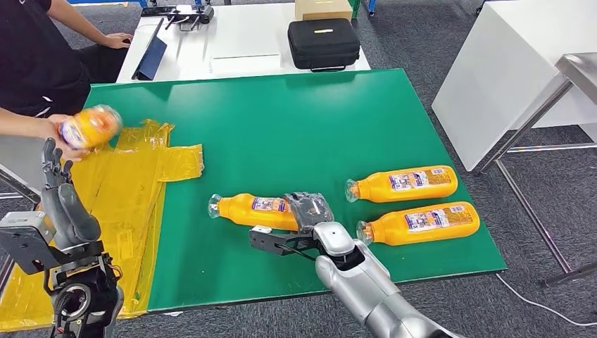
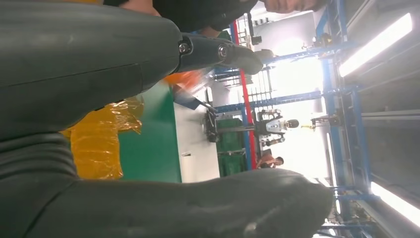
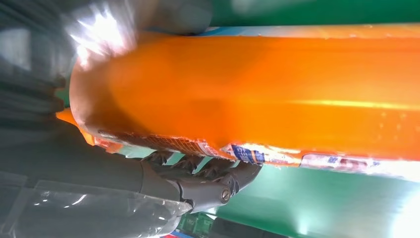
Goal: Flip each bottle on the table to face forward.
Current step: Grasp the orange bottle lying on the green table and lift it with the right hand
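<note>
Three orange bottles lie on their sides on the green mat (image 1: 296, 120). My right hand (image 1: 308, 217) grips the base end of the leftmost of these, whose label faces up. In the right wrist view this bottle (image 3: 257, 94) is close up, with my fingers (image 3: 208, 183) curled under it. Two more bottles (image 1: 405, 183) (image 1: 422, 222) lie to the right, labels up. At the far left a person's hand holds a fourth bottle (image 1: 90, 125) in the air. My left hand (image 1: 55, 184) is raised below it, fingers apart and holding nothing.
Crumpled yellow plastic (image 1: 134, 183) covers the mat's left side and also appears in the left wrist view (image 2: 99, 144). A black case (image 1: 324, 42) and a tablet (image 1: 150, 60) sit on the white table behind. Another white table (image 1: 507, 70) stands to the right.
</note>
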